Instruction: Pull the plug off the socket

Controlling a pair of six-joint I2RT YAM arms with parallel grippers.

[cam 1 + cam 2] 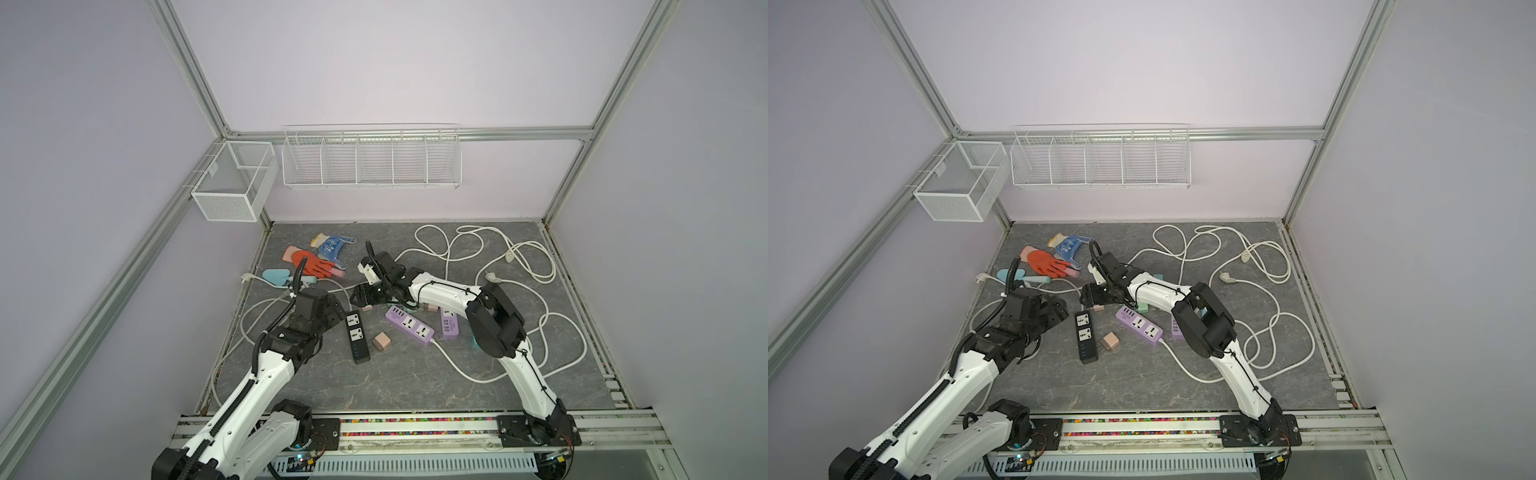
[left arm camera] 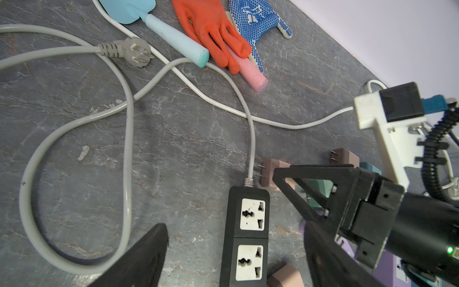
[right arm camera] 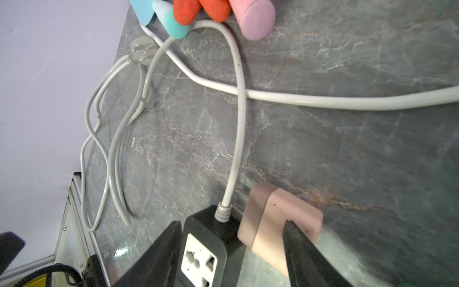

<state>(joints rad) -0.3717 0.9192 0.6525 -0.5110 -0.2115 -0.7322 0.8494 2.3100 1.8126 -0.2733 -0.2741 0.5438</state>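
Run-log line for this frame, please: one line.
black two-socket power strip: sockets empty | pink-brown block plug: out, beside cord end | left gripper: open near strip | right gripper: open over strip end, plug

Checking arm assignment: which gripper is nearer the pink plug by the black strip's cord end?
Right. The right gripper is right at the pink plug, one finger overlapping it; the left gripper hangs open over the black power strip.

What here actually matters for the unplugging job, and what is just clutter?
For the job: black power strip, pink plug beside its cord end, right pincer, left pincer.
Just lying about: orange glove, blue dotted glove, light blue trowel, purple power strip, white cord.
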